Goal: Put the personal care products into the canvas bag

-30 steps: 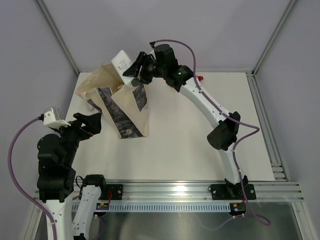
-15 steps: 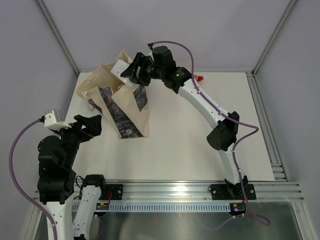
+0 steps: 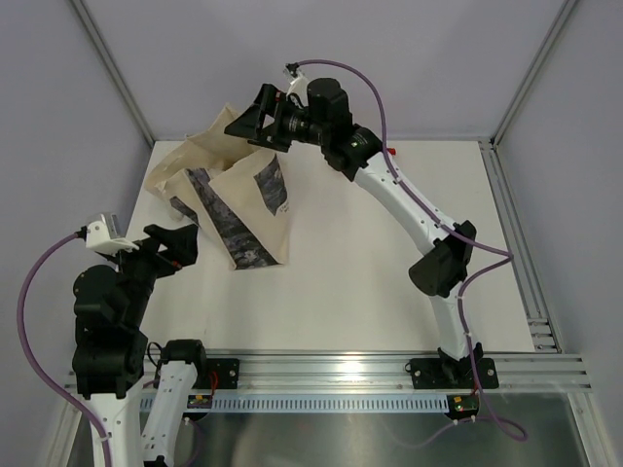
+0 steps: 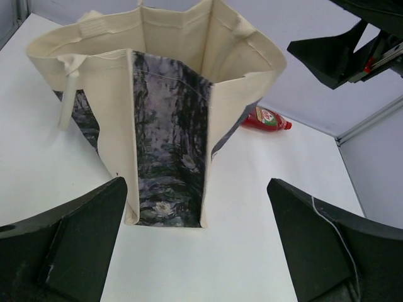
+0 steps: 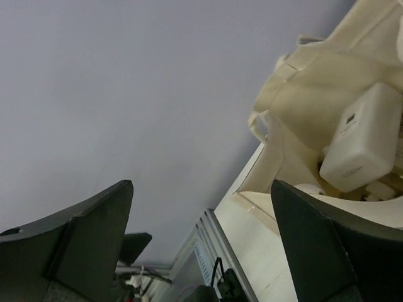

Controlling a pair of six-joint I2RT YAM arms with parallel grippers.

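Fingers of the right gripper (image 3: 251,122) stand wide and empty above the mouth of the beige canvas tote bag (image 3: 243,209); a white boxy bottle (image 5: 365,138) lies inside. The left gripper (image 3: 175,243), also wide, hangs nearside. A red plastic bottle (image 4: 264,118) lies flat beyond the bag, nearer the right arm.

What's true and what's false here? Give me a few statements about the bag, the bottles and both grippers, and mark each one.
1. The canvas bag stands upright with its mouth open. True.
2. The right gripper is clamped on a white bottle. False: its jaws are open and empty, and the white bottle sits inside the bag.
3. The red bottle lies on the table, outside the bag. True.
4. The left gripper grips the bag's handle. False: it is open, short of the bag, holding nothing.
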